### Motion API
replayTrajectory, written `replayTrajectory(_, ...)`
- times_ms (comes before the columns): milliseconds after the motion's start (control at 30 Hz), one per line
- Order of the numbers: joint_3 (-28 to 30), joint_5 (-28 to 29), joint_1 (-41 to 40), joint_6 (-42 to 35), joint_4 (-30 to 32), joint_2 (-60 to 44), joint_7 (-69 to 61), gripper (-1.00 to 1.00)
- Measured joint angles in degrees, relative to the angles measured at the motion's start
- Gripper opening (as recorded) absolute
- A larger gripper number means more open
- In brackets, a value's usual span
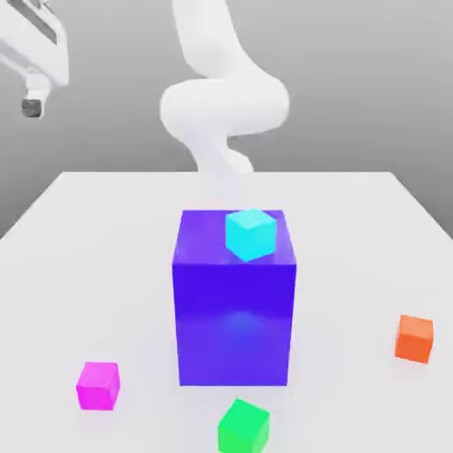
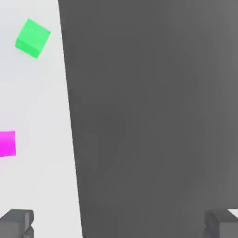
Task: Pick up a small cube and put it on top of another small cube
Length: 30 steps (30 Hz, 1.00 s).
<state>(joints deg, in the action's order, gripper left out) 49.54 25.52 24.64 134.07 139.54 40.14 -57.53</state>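
Observation:
The small magenta-pink cube (image 1: pixel 97 386) lies on the white table (image 1: pixel 106 230) near its front edge, at the exterior view's left of the big blue-violet block (image 1: pixel 234 310). In the hand view the same pink cube (image 2: pixel 7 143) sits partly cut off by the frame edge. My gripper (image 1: pixel 34 99) hangs high at the exterior view's upper left, off the table's side and far from every cube. In the hand view my gripper (image 2: pixel 118 225) is open, its two dark fingertips (image 2: pixel 16 224) wide apart with nothing between them.
A cyan cube (image 1: pixel 251 234) rests on top of the blue-violet block. A green cube (image 1: pixel 243 426) (image 2: pixel 32 38) lies by the front edge and an orange cube (image 1: pixel 414 338) at the exterior view's right. The hand view looks down past the table's edge (image 2: pixel 69 116) onto dark grey floor (image 2: pixel 158 116).

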Motion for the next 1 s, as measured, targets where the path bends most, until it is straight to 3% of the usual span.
replayTrajectory(300, 16.8, 6.2, 12.6, 4.4, 2.3, -6.4, -25.2, 0.0)
replayTrajectory(533, 34.7, 12.3, 28.5, 8.4, 3.9, -11.0, -43.2, 0.0)
replayTrajectory(833, 60.5, 31.6, 52.8, 8.2, 4.0, -6.1, -57.6, 0.0)
replayTrajectory(967, 71.9, 42.1, 62.0, 9.9, 1.3, -0.3, -53.5, 0.0)
replayTrajectory(1000, 74.5, 44.8, 64.0, 10.4, 0.5, 1.4, -51.9, -1.0)
